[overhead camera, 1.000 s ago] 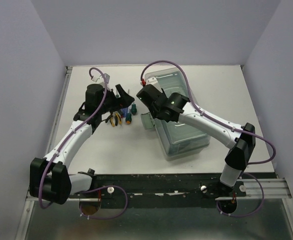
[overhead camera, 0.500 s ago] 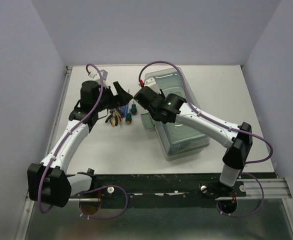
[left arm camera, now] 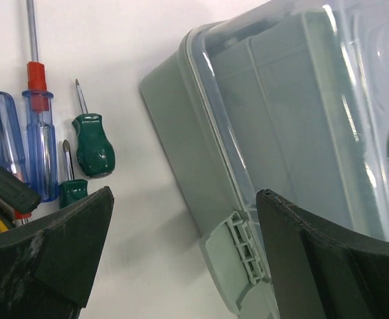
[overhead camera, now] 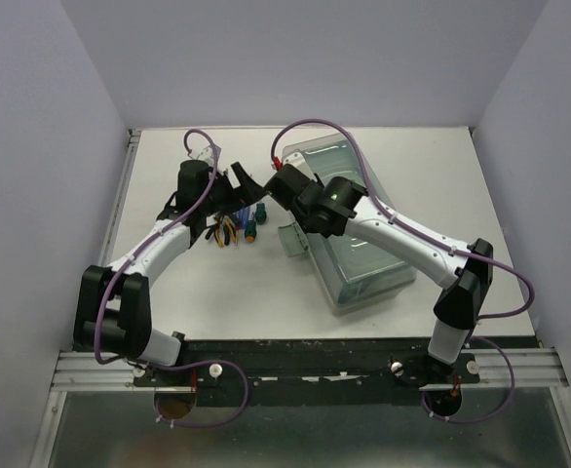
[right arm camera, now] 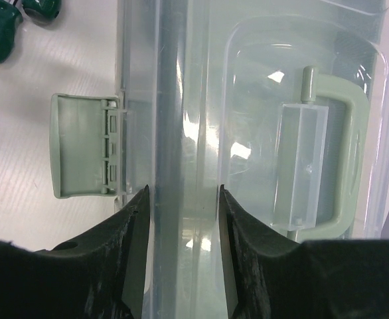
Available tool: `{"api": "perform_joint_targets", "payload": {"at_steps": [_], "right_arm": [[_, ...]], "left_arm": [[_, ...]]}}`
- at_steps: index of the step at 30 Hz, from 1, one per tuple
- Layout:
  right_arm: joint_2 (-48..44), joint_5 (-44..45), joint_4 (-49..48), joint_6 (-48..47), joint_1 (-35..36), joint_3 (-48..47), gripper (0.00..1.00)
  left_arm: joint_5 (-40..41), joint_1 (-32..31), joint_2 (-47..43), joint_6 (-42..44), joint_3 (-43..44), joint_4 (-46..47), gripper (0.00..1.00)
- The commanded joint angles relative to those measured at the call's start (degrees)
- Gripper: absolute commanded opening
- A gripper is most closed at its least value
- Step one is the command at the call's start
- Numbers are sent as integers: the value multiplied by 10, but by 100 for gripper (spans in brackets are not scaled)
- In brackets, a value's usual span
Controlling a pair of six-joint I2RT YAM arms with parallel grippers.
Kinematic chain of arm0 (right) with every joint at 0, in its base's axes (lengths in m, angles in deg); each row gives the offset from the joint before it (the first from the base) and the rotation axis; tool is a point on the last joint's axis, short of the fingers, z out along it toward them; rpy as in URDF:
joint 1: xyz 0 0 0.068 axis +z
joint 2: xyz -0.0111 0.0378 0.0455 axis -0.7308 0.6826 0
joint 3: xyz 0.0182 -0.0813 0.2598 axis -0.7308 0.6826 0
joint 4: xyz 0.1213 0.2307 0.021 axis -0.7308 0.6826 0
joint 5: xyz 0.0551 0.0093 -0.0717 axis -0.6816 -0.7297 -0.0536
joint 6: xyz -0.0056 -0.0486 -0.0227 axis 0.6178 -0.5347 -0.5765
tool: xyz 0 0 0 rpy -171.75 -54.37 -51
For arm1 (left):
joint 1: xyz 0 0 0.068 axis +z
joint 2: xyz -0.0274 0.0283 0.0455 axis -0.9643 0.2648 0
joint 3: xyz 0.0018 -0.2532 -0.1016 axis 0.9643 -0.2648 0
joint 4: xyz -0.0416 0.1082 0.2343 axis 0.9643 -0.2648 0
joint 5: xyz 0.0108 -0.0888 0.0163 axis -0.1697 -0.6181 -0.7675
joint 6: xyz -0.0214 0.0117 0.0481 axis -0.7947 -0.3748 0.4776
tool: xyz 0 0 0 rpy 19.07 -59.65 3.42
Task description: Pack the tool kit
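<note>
The grey-green toolbox [overhead camera: 363,249] with its translucent lid lies at the table's centre right. It also shows in the left wrist view [left arm camera: 281,119] and the right wrist view [right arm camera: 201,80], where its handle [right arm camera: 330,153] is visible. Its side latch [right arm camera: 81,146] is flipped out. My right gripper [right arm camera: 183,226] is shut on the lid's long edge ridge beside that latch. My left gripper [left arm camera: 184,212] is wide open, with the box's far left corner and latch [left arm camera: 237,259] between its jaws, touching neither. Green [left arm camera: 93,143] and blue-handled [left arm camera: 38,149] screwdrivers and yellow-black pliers [overhead camera: 227,232] lie on the table left of the box. No hammer is in view.
White walls enclose the table on the left, back and right. The tools [overhead camera: 239,222] lie in a tight cluster under my left wrist. A black rail [overhead camera: 305,356] runs along the near edge.
My left arm has swung right toward the toolbox's far left corner. The toolbox has shifted slightly toward the right and near side. My right gripper has stayed on the lid edge.
</note>
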State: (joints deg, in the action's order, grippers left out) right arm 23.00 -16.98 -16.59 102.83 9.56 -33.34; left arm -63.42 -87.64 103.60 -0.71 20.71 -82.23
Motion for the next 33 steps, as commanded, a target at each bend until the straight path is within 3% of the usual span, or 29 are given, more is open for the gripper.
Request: {"api": "perform_joint_targets", "payload": {"at_steps": [1, 21, 33], "right_arm": [[-27, 22, 31, -32, -7, -34, 1], [-43, 31, 29, -40, -15, -39, 1], [-45, 34, 30, -40, -15, -36, 1]], "left_arm": [[-24, -9, 38, -30, -13, 71, 99], [-39, -50, 168, -88, -4, 203, 99], [-40, -62, 212, -100, 9, 231, 99]]}}
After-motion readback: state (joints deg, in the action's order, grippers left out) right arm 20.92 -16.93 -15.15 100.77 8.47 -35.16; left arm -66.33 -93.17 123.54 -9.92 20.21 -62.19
